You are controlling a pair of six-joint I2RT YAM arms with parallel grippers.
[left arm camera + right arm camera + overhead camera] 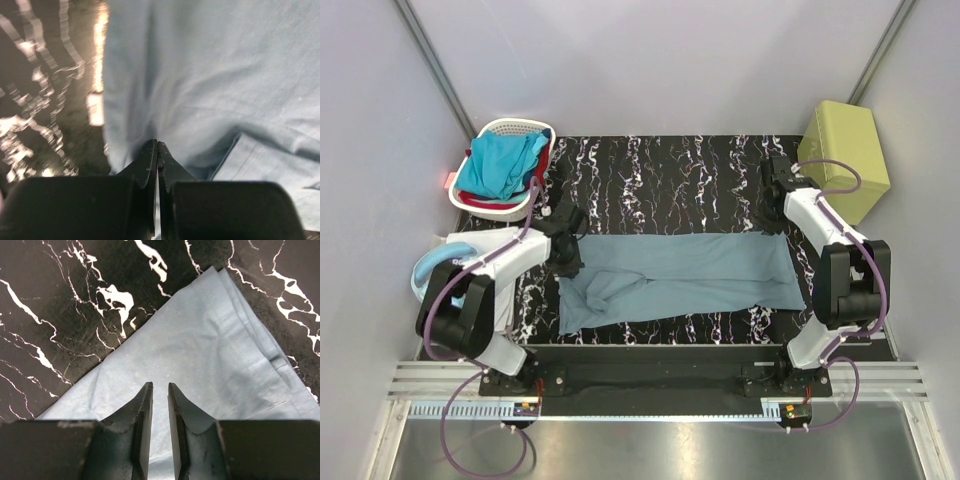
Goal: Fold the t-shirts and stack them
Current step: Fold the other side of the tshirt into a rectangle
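Note:
A grey-blue t-shirt (680,275) lies across the black marbled table (660,170), folded into a long strip. My left gripper (567,262) is at the strip's left end. In the left wrist view that gripper (157,144) is shut, its tips meeting on the cloth (210,75), which puckers toward them. My right gripper (772,222) is at the far right corner. In the right wrist view this gripper (160,386) stands a narrow gap open over the cloth (200,355), with fabric showing between the fingers. A turquoise tee (500,165) and a red tee (546,150) lie bunched in the basket.
The white laundry basket (515,124) stands at the back left corner. An olive-green box (845,160) sits at the back right, just behind the right arm. A pale blue object (425,268) lies off the table's left edge. Grey walls close in both sides.

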